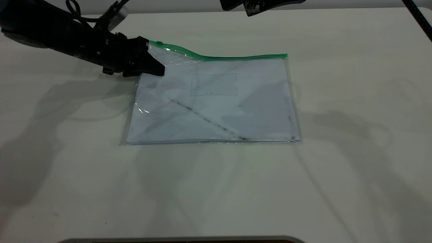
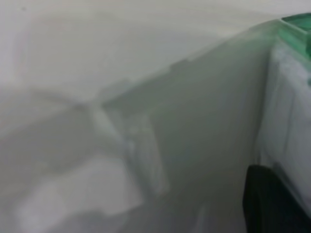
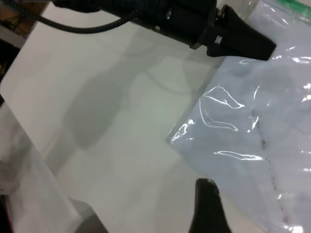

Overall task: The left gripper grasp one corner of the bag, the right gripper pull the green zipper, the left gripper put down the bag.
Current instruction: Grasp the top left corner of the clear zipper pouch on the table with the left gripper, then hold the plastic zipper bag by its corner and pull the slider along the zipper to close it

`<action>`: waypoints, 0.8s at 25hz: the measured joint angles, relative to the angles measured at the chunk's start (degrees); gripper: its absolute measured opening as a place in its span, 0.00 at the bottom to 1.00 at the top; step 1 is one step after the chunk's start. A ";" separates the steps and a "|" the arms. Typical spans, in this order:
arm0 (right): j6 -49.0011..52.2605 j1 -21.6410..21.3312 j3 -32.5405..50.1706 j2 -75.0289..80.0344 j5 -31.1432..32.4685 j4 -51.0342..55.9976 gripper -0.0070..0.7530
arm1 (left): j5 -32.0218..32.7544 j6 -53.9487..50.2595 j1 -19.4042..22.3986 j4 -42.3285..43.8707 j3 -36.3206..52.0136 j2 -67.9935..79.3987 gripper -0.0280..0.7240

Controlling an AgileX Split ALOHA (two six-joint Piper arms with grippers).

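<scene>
The bag (image 1: 216, 101) lies flat on the white table, white paper and a dark diagonal smudge showing through. The green zipper (image 1: 236, 56) runs along its far edge, with the slider tab (image 1: 158, 43) at the far left end. My left gripper (image 1: 152, 62) is shut on the bag's far left corner and holds that corner raised a little, so the zipper curves up there. It also shows in the right wrist view (image 3: 243, 41). My right gripper (image 1: 256, 5) hovers open beyond the bag's far edge, touching nothing. Its fingers (image 3: 206, 204) are beyond that edge.
The white table (image 1: 354, 152) spreads round the bag on all sides. A dark rounded edge (image 1: 182, 239) lies at the near rim. A braided cable (image 1: 416, 15) crosses the far right corner.
</scene>
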 joint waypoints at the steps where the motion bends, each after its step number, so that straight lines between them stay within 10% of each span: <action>1: -2.79 0.00 0.00 0.00 -0.17 0.06 0.74 | 0.73 0.41 0.00 0.32 0.00 -0.32 0.11; 20: -38.35 0.00 -6.42 1.98 -6.95 17.96 0.72 | 15.91 16.30 -6.35 32.74 0.00 -20.20 0.11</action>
